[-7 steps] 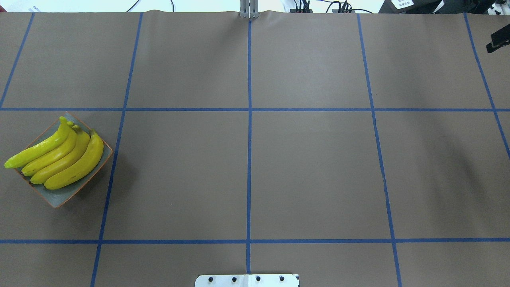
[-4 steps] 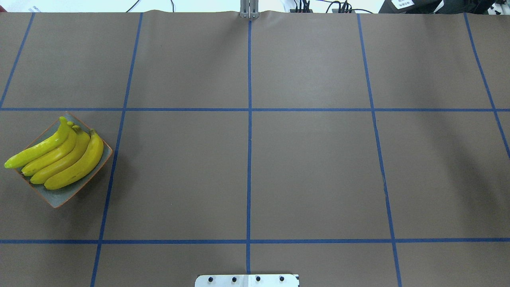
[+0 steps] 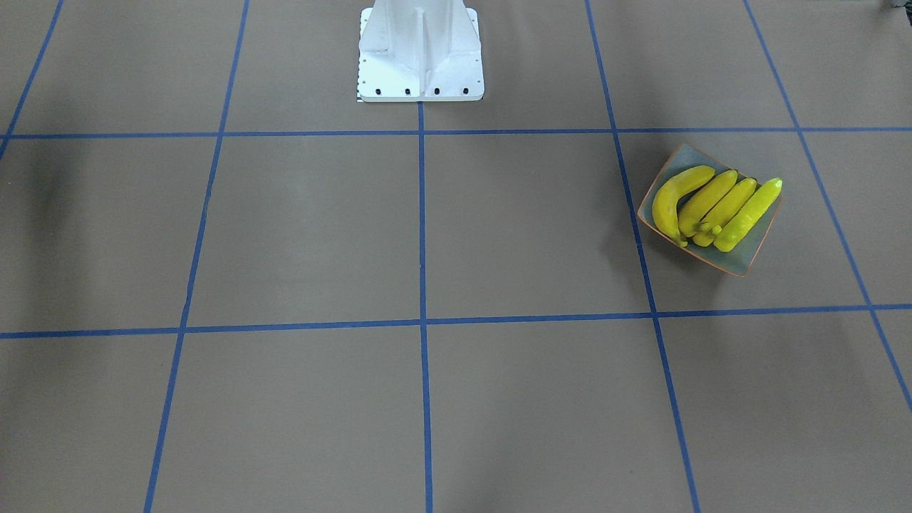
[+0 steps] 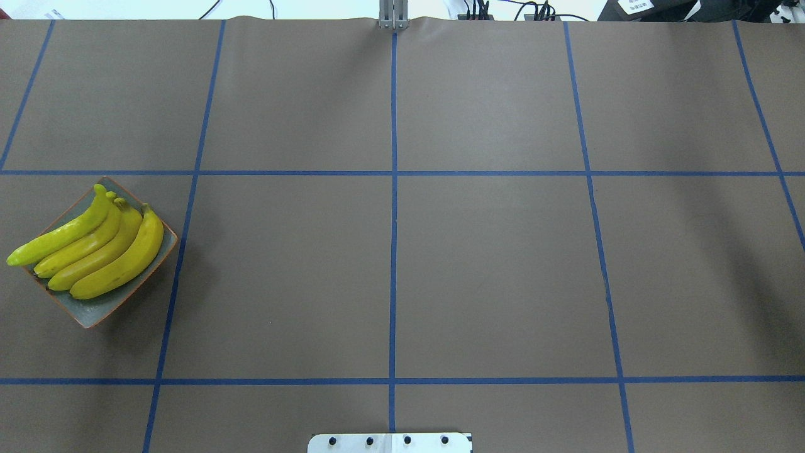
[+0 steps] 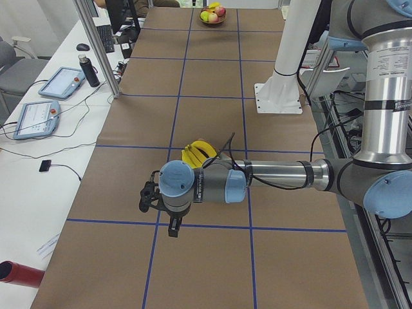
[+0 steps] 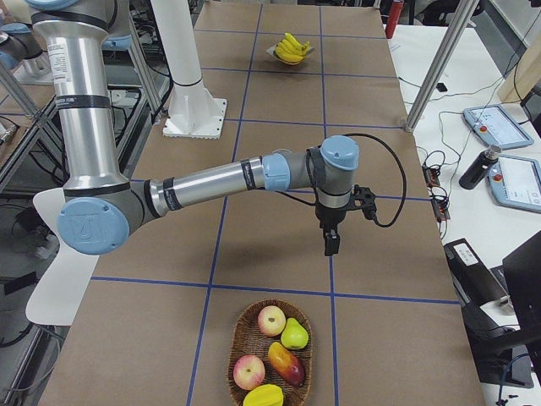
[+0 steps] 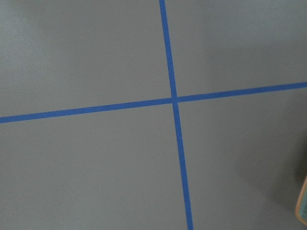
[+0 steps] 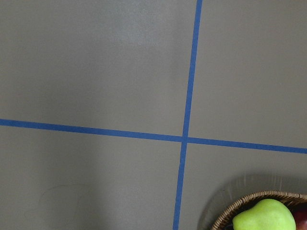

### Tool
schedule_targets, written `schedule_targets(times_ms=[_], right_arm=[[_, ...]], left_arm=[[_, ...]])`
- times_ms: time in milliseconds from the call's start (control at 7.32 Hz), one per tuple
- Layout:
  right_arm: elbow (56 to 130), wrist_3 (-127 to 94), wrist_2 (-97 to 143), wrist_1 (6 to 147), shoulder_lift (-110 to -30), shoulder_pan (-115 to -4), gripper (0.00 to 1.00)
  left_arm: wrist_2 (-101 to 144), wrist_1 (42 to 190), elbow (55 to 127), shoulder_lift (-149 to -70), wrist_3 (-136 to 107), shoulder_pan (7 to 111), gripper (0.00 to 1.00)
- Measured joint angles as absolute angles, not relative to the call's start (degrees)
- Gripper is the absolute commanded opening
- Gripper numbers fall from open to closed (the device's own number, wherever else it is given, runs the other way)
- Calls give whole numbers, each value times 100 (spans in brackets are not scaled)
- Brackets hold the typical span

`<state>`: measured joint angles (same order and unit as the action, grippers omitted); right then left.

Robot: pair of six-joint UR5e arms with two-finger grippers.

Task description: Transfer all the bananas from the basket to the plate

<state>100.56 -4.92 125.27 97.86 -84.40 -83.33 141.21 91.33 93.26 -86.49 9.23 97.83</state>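
Several bright yellow bananas (image 4: 94,245) lie side by side on the square grey-blue plate (image 4: 100,309) with an orange rim, at the table's left. They also show in the front-facing view (image 3: 712,206) on the plate (image 3: 741,260). My left gripper (image 5: 172,228) hangs over the table near the plate, seen only from the left side; I cannot tell if it is open. My right gripper (image 6: 330,244) hangs above the table short of the wicker basket (image 6: 233,351), seen only from the right side; I cannot tell its state. Neither holds anything visible.
The basket holds apples, a green pear (image 8: 264,215) and other fruit; I see no banana in it. The white robot base (image 3: 420,50) stands at the table's middle edge. Tablets, a bottle and cables lie on the side bench (image 6: 499,152).
A dark part at the overhead view's upper right edge one second ago has left that view. The bananas and the plate have not moved.
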Motion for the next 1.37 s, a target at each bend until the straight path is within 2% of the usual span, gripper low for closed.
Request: schedule_targets(times_ms=[683, 1093, 1367], right_arm=[[10008, -490, 12535, 9696, -8630, -8406, 100], [10058, -460, 12566, 9487, -9152, -8794, 100], [10046, -456, 12621, 8744, -9537, -8910, 100]], left_arm=[[14090, 9282, 9482, -8589, 922, 9785, 100], [13634, 9268, 9648, -8638, 915, 9769, 100], [13562, 9285, 9695, -8581, 965, 9766, 100]])
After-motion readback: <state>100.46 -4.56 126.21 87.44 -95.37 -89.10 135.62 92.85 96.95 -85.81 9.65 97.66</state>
